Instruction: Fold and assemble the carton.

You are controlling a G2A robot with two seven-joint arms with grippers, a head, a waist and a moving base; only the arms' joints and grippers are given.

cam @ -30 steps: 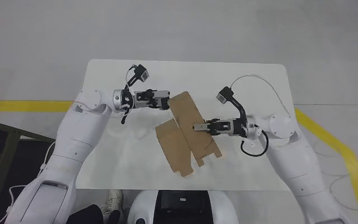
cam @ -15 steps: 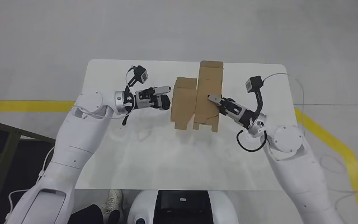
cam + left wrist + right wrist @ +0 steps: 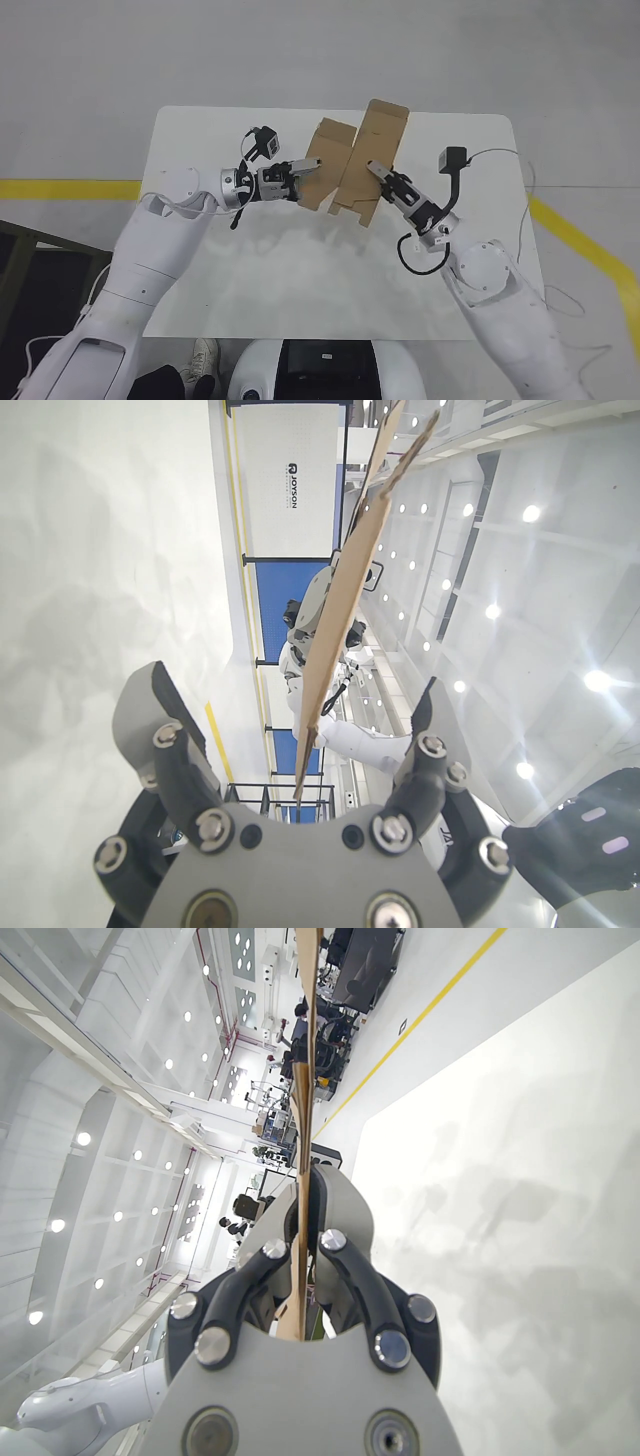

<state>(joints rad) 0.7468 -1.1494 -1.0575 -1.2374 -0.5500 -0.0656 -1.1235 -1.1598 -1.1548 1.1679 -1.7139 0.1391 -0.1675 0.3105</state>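
The flat brown carton (image 3: pixel 352 160) is held up above the middle of the white table (image 3: pixel 200 280), tilted. My right gripper (image 3: pixel 374 168) is shut on its right part; the right wrist view has the carton (image 3: pixel 303 1138) edge-on, pinched between the fingers (image 3: pixel 345 1208). My left gripper (image 3: pixel 310 170) is open at the carton's left edge. From the left wrist, the carton (image 3: pixel 345 600) stands edge-on between the two spread fingers (image 3: pixel 165 710), touching neither.
The table's far edge (image 3: pixel 330 110) lies just behind the carton. Grey floor with a yellow line (image 3: pixel 60 188) surrounds the table. The near half of the tabletop (image 3: pixel 330 290) is bare.
The right gripper raised the held carton a little higher, swung it toward the far side and tilted it. The left gripper moved right to the carton's left edge.
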